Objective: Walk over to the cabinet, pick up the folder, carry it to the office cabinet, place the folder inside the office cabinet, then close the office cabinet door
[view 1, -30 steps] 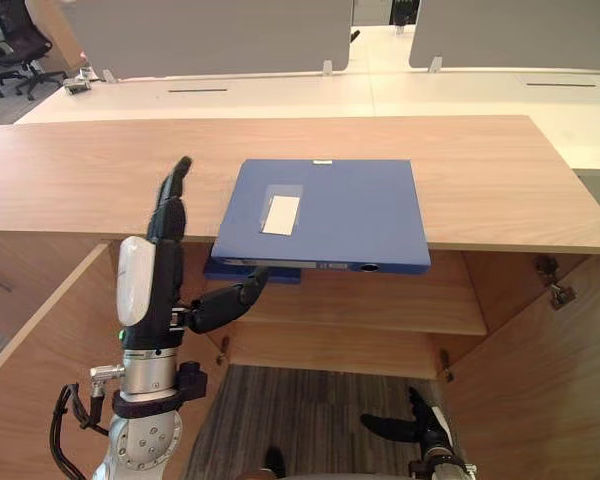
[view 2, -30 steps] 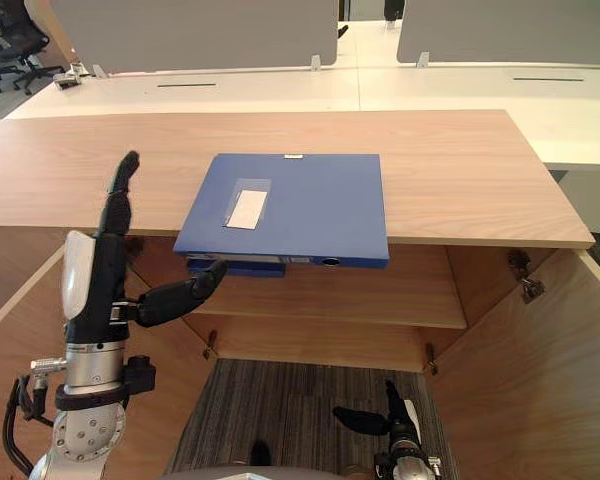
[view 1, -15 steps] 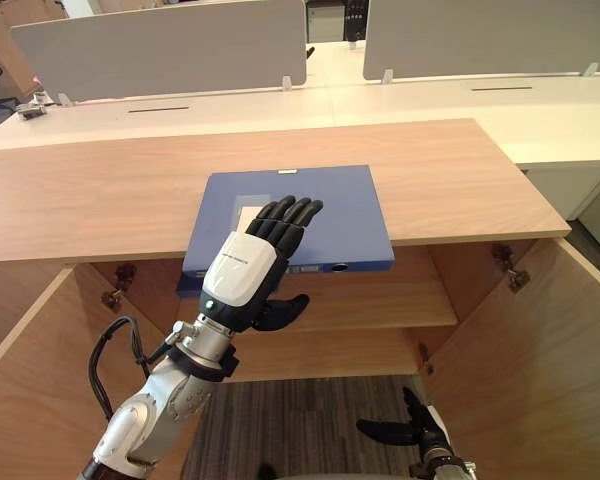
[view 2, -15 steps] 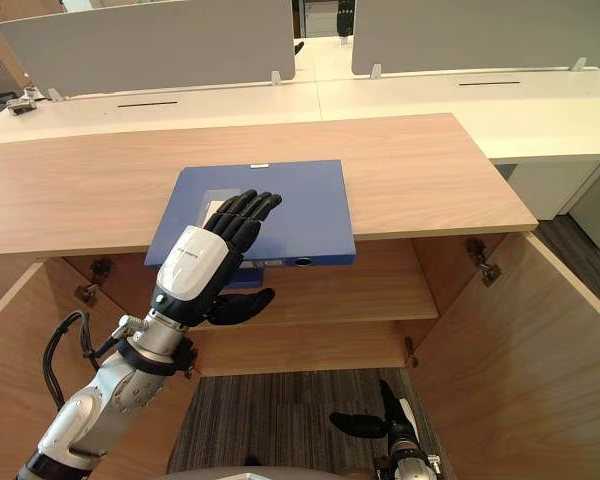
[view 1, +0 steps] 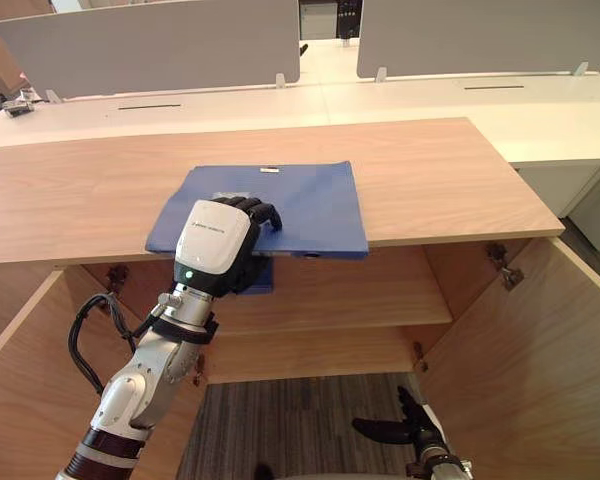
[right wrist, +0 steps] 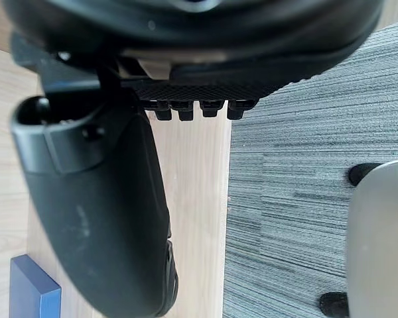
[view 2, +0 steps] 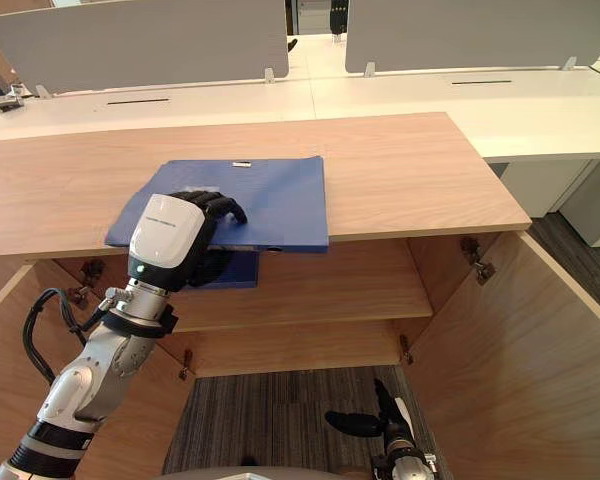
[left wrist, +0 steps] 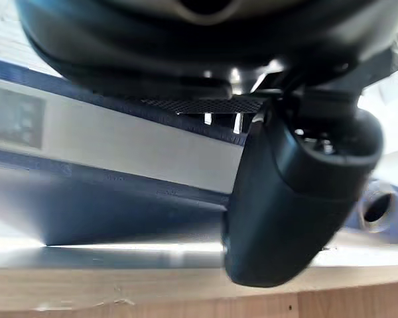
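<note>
A blue folder (view 1: pixel 310 205) lies flat on the wooden cabinet top (view 1: pixel 430 180), its spine sticking out over the front edge. My left hand (view 1: pixel 215 240) grips its near left part. The fingers (view 1: pixel 252 210) curl down on the cover. In the left wrist view the thumb (left wrist: pixel 298 199) sits under the folder's spine (left wrist: pixel 119 142). My right hand (view 1: pixel 395 432) hangs low in front of the cabinet, over the carpet, with its fingers straight and nothing in it.
Both cabinet doors stand open, one on the left (view 1: pixel 30 380) and one on the right (view 1: pixel 540 350). A second blue item (view 1: pixel 262 275) lies on the inner shelf (view 1: pixel 360 290) just below the folder. White desks with grey dividers (view 1: pixel 150 45) stand behind the cabinet.
My left hand has swung from upright beside the folder onto its cover, and the fingers have curled over it. The camera has shifted. The right hand has stayed low.
</note>
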Tool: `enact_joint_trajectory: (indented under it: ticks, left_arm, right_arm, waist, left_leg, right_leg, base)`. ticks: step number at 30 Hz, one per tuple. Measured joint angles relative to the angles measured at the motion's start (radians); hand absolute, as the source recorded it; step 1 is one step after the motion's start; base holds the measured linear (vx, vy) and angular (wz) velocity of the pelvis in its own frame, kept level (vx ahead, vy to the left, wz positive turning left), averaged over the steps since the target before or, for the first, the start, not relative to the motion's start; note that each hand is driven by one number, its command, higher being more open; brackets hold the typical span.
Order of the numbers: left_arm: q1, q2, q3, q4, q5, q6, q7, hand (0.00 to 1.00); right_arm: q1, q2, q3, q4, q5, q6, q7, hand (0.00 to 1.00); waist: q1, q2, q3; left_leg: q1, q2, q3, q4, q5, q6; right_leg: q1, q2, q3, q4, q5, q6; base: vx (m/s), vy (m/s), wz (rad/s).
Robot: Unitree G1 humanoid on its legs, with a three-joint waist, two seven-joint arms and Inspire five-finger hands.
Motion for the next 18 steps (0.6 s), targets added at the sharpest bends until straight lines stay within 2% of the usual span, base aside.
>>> enact_joint_trajectory:
  ticks: [3, 7, 10, 13, 15, 16, 18]
  left_arm:
    - [0.046, -0.066, -0.019, -0.078, -0.075, -0.005, -0.01, 0.0]
    - [0.096, -0.141, -0.087, -0.221, -0.279, -0.054, -0.048, 0.0]
    - [0.101, -0.187, -0.149, -0.321, -0.498, -0.106, -0.067, 0.0]
    - [0.104, -0.2, -0.179, -0.377, -0.649, -0.135, -0.068, 0.0]
    - [0.11, -0.204, -0.18, -0.407, -0.738, -0.144, -0.068, 0.0]
    - [0.122, -0.208, -0.175, -0.445, -0.877, -0.152, -0.072, 0.0]
    - [0.139, -0.218, -0.152, -0.477, -1.011, -0.158, -0.089, 0.0]
  right_arm:
    - [0.0, 0.006, -0.001, -0.006, 0.005, 0.0, -0.002, 1.0]
    - [0.035, 0.031, -0.002, -0.149, 0.034, 0.004, -0.007, 1.0]
    - [0.042, 0.057, -0.001, -0.318, 0.056, 0.005, -0.012, 1.0]
    - [0.066, 0.079, -0.001, -0.514, 0.087, 0.003, -0.021, 1.0]
    - [0.08, 0.087, -0.002, -0.626, 0.113, 0.0, -0.025, 1.0]
    - [0.096, 0.091, -0.008, -0.764, 0.152, -0.004, -0.032, 1.0]
    - [0.111, 0.106, -0.031, -0.888, 0.192, -0.023, -0.033, 1.0]
  waist:
    - [0.0, -0.005, -0.001]
    - [-0.001, -0.007, 0.0]
    - [-0.002, -0.007, 0.0]
    - [-0.003, -0.007, 0.0]
    - [-0.004, -0.008, 0.0]
    - [-0.005, -0.009, 0.001]
    - [-0.006, -0.009, 0.001]
  left_leg:
    - [-0.007, 0.0, 0.002, 0.001, 0.0, 0.0]
    - [-0.01, 0.0, 0.003, 0.005, 0.0, 0.0]
    - [-0.013, 0.002, 0.018, 0.0, -0.002, 0.002]
    - [-0.013, 0.002, 0.037, 0.0, -0.003, 0.003]
    - [-0.012, 0.001, 0.046, 0.0, -0.003, 0.004]
    - [-0.011, 0.001, 0.052, 0.003, -0.002, 0.005]
    - [-0.009, 0.001, 0.056, 0.005, -0.002, 0.005]
  right_leg:
    - [-0.006, 0.0, 0.003, -0.001, 0.003, 0.0]
    - [-0.01, 0.001, 0.006, 0.003, 0.008, -0.001]
    - [-0.024, 0.002, 0.025, 0.006, 0.016, -0.001]
    - [-0.039, 0.003, 0.045, 0.006, 0.022, 0.0]
    - [-0.044, 0.003, 0.054, 0.006, 0.025, 0.001]
    - [-0.045, 0.002, 0.061, 0.005, 0.028, 0.002]
    - [-0.045, 0.002, 0.065, 0.003, 0.031, 0.002]
  base:
    - [0.01, -0.002, -0.01]
    - [-0.01, 0.0, -0.01]
    - [-0.06, 0.009, -0.16]
    - [-0.06, 0.026, -0.2]
    - [-0.03, 0.023, -0.17]
    - [0.0, 0.013, -0.11]
    - [0.01, 0.006, -0.09]
